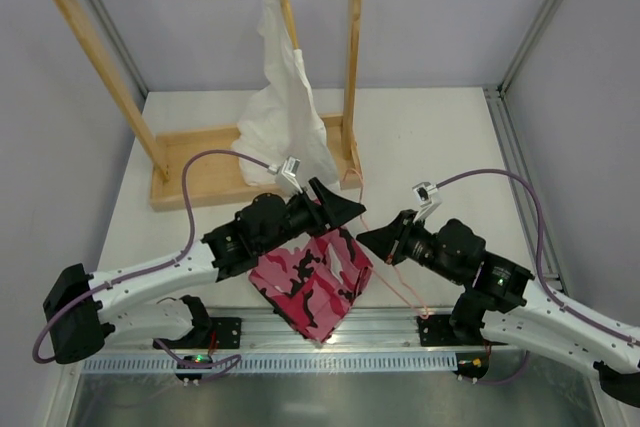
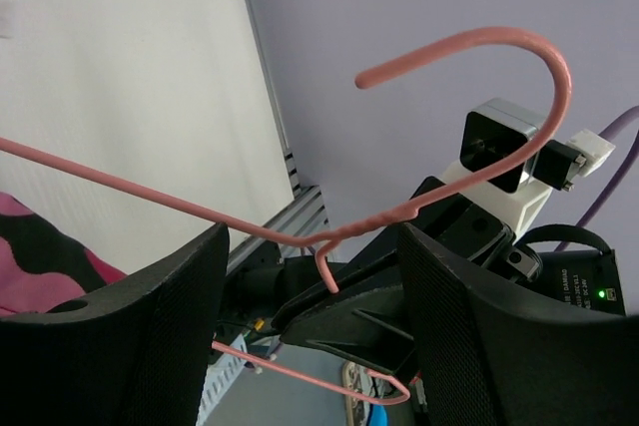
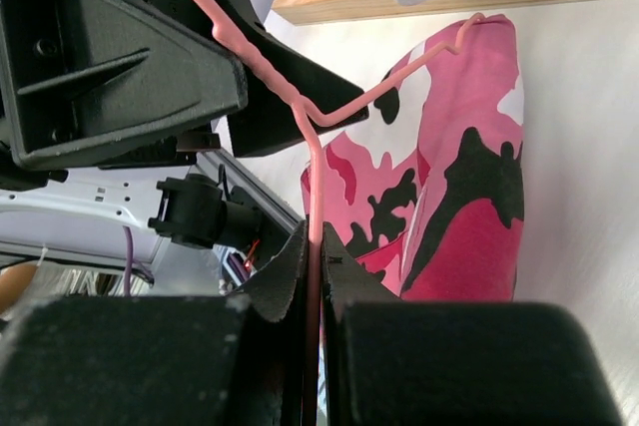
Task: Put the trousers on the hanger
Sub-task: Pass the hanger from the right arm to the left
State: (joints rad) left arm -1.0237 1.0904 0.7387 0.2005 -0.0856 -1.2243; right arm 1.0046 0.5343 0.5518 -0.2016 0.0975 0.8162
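While the right fingers [image 3: 283, 276] pinch the pink wire hanger [image 3: 315, 172] tight, the left fingers [image 2: 150, 326] stand spread astride its neck, gripping nothing; camouflage trousers [image 1: 310, 287] lie folded on the surface [image 1: 430, 147] beneath; threading judged unfinished; next, left must close on the hanger's neck.

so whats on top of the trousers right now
The hanger, pinched in the shut right gripper, crosses over the far end of the trousers. The open left gripper hangs above that end too, covering some cloth from above. Whether wire touches cloth is unclear.
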